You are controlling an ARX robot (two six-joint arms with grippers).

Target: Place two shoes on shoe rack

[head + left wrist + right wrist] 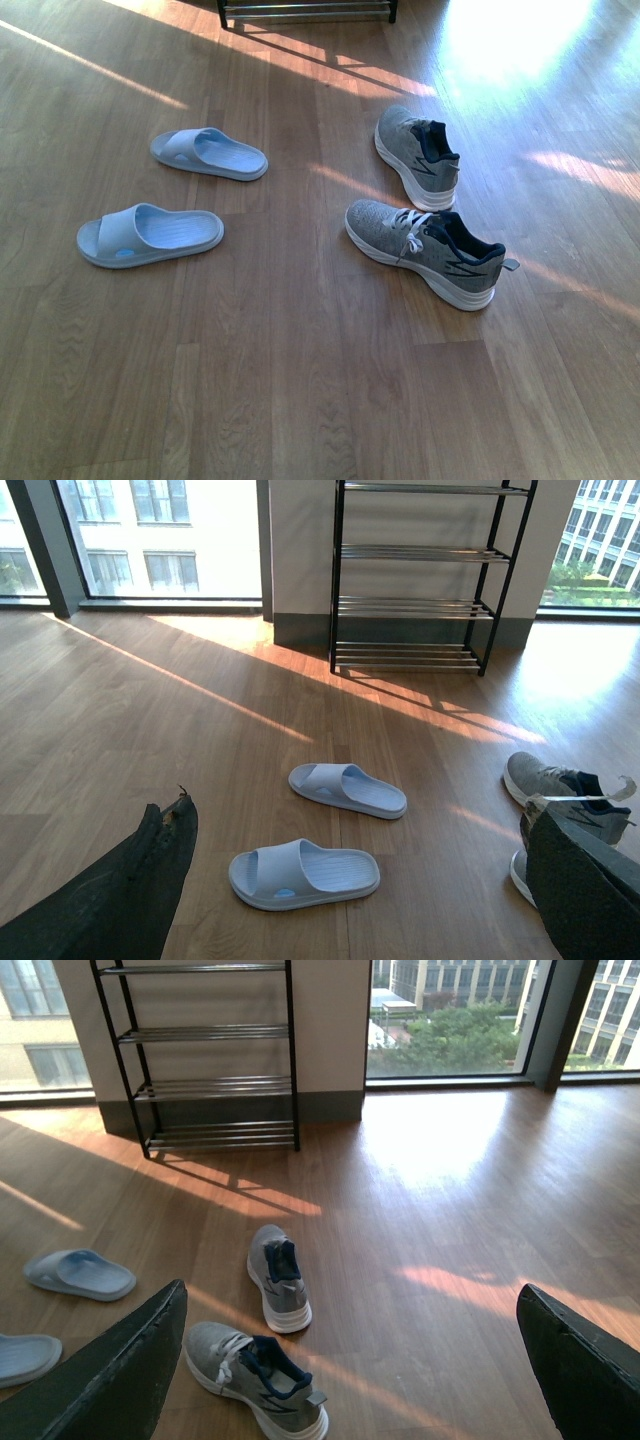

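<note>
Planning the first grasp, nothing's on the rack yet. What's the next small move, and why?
Probably lower the right tool toward the nearer grey sneaker. The tool is open and empty, that sneaker lies on the floor closest to it in the right wrist view, and the visible bars of the shoe rack are bare.

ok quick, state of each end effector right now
left end effector: open, holding nothing
right end effector: open, holding nothing
</note>
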